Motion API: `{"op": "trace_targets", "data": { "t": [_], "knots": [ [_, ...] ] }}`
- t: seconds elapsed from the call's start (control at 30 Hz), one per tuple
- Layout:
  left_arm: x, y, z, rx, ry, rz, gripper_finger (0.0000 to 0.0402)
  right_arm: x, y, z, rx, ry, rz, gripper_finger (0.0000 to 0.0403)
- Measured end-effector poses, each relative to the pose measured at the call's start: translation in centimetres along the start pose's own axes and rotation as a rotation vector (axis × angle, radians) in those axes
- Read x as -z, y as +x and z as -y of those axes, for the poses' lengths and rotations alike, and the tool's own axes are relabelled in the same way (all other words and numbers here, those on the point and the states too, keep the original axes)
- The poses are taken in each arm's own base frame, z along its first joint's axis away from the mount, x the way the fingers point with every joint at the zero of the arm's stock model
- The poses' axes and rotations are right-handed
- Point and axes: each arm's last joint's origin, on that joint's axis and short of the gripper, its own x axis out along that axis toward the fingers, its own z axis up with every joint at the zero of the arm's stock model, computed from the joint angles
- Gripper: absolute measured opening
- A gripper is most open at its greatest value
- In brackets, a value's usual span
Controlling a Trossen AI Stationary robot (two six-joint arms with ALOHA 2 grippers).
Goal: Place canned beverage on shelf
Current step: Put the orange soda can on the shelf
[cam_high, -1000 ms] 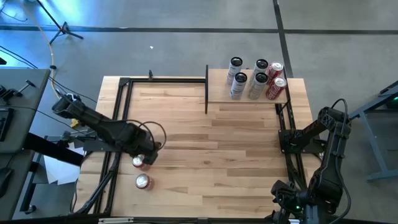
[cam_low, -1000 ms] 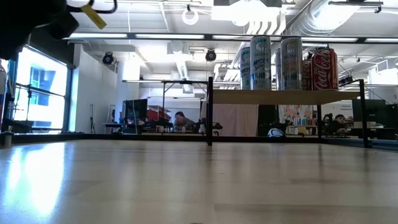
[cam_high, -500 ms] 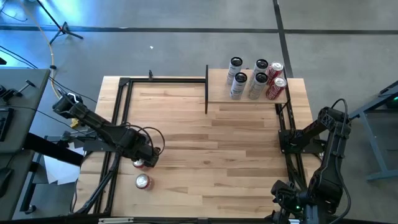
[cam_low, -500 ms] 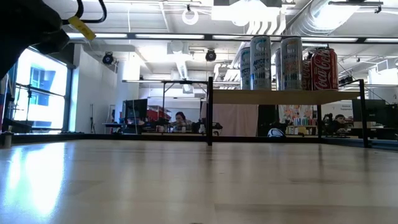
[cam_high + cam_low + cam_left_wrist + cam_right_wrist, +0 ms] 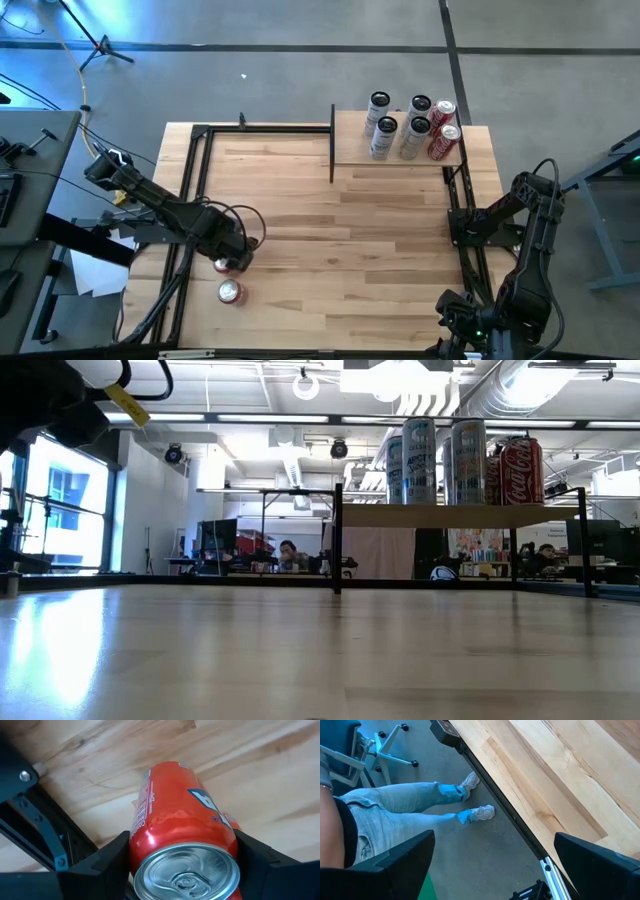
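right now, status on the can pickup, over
Left gripper shut on red can, near left of table. Right gripper open, parked over near edge, by right corner. Shelf has six cans, left part bare.

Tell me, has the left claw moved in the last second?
Yes. Seen from above, the left gripper has edged toward the table's near edge, now sitting over the red can it hovered beside. Its fingers flank that can.

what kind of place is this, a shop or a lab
Most likely a robotics lab in an open-plan workspace, not a shop: exposed ceiling ducts, desks with people in the background, and a wooden test table with a small shelf of cans.
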Motion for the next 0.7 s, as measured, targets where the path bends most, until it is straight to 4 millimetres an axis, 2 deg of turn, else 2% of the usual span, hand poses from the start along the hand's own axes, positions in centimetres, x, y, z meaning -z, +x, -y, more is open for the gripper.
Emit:
{"op": "trace_targets", "data": {
  "t": [0.17, 0.5, 0.7],
  "knots": [
    [-0.9, -0.2, 0.3, 0.031, 0.117, -0.004, 0.0239, 0.0, 0.0, 0.0, 0.000, 0.000, 0.000, 0.0399],
    [-3.6, -0.7, 0.1, 0.054, 0.578, 0.022, 0.0240, 0.0, 0.0, 0.0, 0.000, 0.000, 0.000, 0.0399],
    [-5.5, -1.2, -0.2, 0.028, 0.848, 0.104, 0.0241, 0.0, 0.0, 0.0, 0.000, 0.000, 0.000, 0.0399]
  ]
}}
